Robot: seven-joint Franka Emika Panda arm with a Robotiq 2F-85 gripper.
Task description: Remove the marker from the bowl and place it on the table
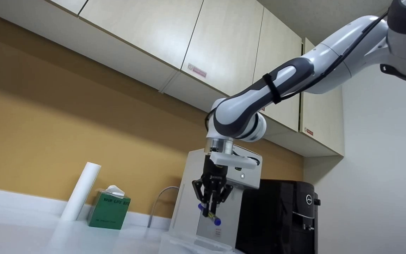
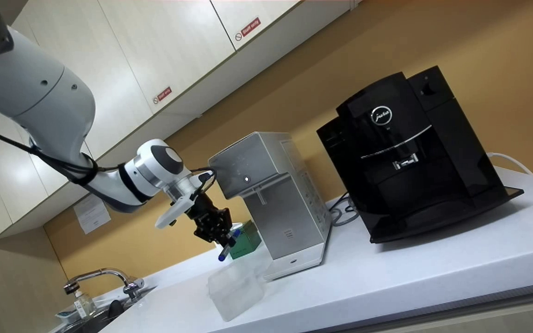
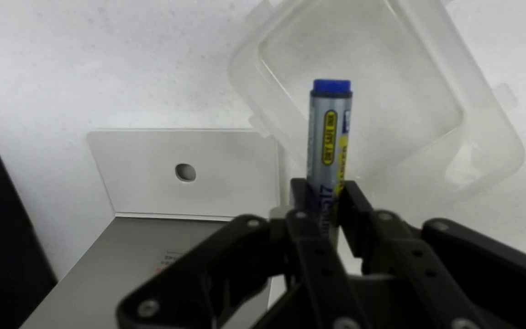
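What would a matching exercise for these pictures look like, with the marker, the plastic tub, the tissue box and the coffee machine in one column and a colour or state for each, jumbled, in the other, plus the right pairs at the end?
Things
1. marker
2. plastic tub
3. tissue box
4. coffee machine

Colours and states
A. green
B. black
C. held by the gripper
D. translucent

Right pairs: 1-C, 2-D, 3-A, 4-B

kitchen with coffee machine, faucet
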